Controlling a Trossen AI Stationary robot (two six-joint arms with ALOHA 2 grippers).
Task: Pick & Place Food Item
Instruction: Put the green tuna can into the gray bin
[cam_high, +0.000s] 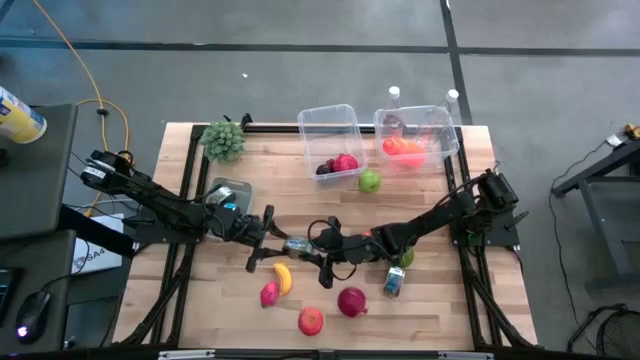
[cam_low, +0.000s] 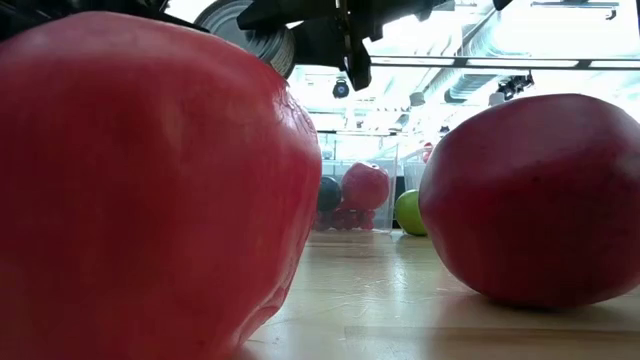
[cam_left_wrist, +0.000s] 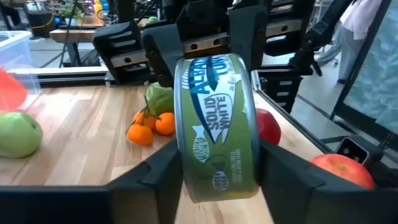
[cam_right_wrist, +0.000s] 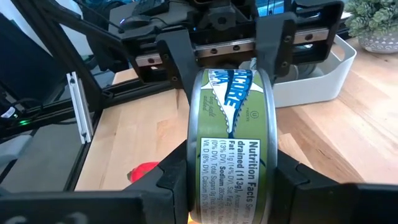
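Both pincers meet at mid-table over one tuna can (cam_left_wrist: 214, 124), held on edge between them and off the wood. The right gripper (cam_right_wrist: 227, 180) is clamped on the can's flat faces. The left gripper (cam_left_wrist: 217, 180) faces it from the other side, its fingers (cam_left_wrist: 152, 171) pressed against the same can. A banana (cam_high: 283, 277) lies just below the left pincer, a red onion (cam_high: 351, 301) below the right one
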